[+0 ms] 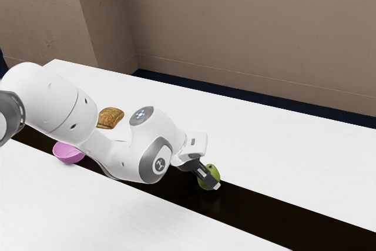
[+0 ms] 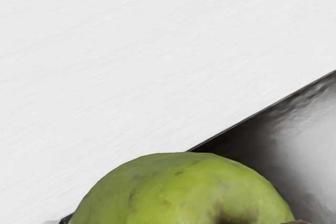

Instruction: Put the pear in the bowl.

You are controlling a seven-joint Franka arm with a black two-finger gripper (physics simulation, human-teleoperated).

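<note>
The black gripper [image 1: 207,177] reaches down at the green pear [image 1: 214,173], overlapping its near side in the exterior view. How firmly the two meet cannot be made out there. In the wrist view the pear [image 2: 173,190] bulges large at the lower edge, close under the hand. The pink bowl [image 1: 69,154] lies toward the exterior view's left, beneath the arm and well apart from the pear; the arm hides a little of its rim.
A brown, bread-like item [image 1: 110,117] rests on the white table [image 1: 264,139] beyond the arm. A dark glossy strip [image 1: 258,210] runs across the table, passing under the bowl and pear. Walls stand behind.
</note>
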